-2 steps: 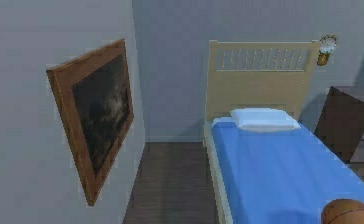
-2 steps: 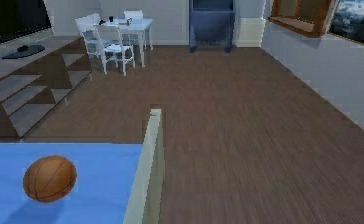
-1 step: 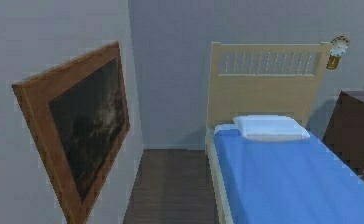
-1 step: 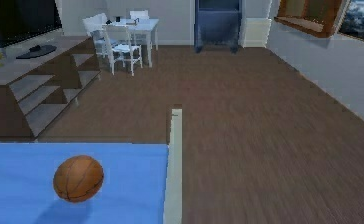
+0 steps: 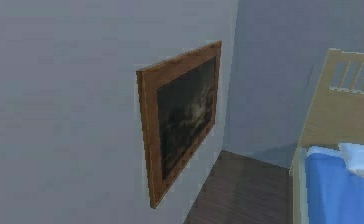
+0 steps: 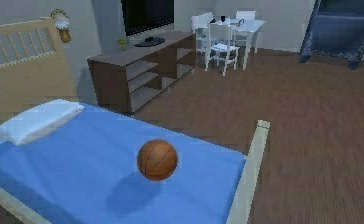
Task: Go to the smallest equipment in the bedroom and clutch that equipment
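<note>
One orange ball [image 6: 157, 159] on blue bed [image 6: 75, 178] (white pillow [image 6: 37, 120] at head); bdrm w/ wood floor [image 6: 310, 120].

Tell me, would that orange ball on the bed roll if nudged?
Probably: the ball is round, so a nudge would likely roll it across the flat blue bed. Its curved surface may slip from a grip.

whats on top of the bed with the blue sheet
On the blue-sheeted wooden bed rest a round orange basketball and a white rectangular pillow near the slatted headboard. The sheet covers the mattress, and anything beneath the pillow is hidden.
</note>
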